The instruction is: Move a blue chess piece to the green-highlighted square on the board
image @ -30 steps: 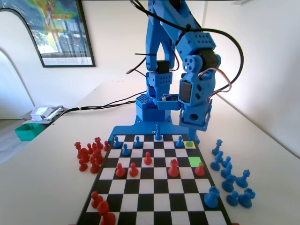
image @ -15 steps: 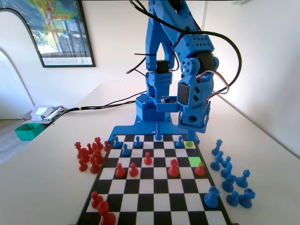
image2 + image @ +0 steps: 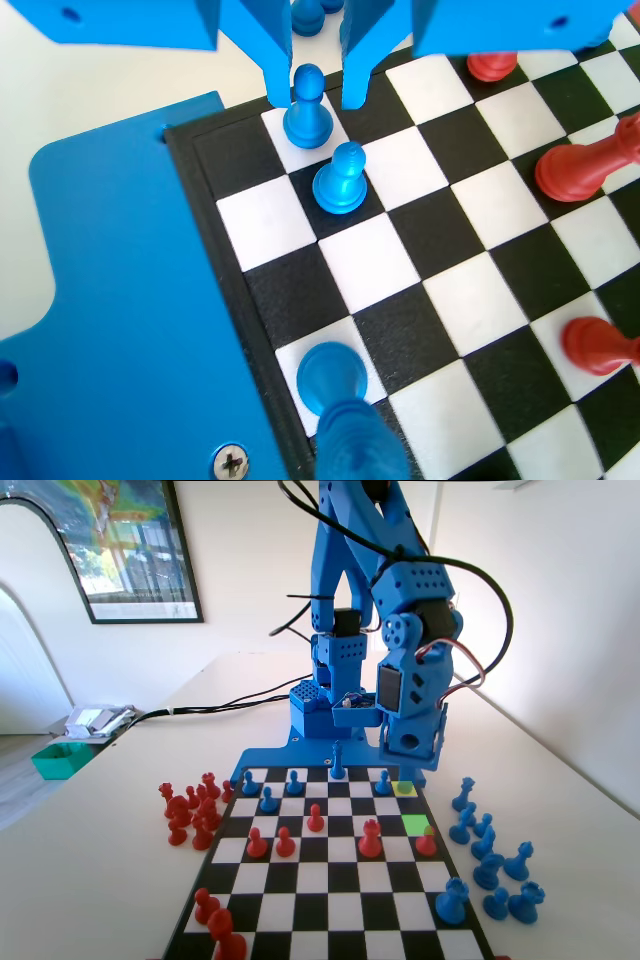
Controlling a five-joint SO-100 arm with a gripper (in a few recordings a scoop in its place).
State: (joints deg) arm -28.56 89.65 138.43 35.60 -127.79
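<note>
Because the small blue plastic pawn [image 3: 307, 108] stands between its parted jaws, I judge my gripper [image 3: 315, 85] open, gripping nothing, aligned for pickup toward the bright green-highlighted square [image 3: 417, 824].

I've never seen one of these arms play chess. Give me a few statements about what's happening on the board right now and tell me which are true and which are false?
1. The gripper has its jaws open on either side of a blue chess piece. True.
2. The green-highlighted square already holds a pawn. False: it is bare.
3. That pawn stands on the board, in an edge square next to the corner. True.
4. Captured red pieces lie right of the board in the fixed view. False: the red pieces lie left.
</note>
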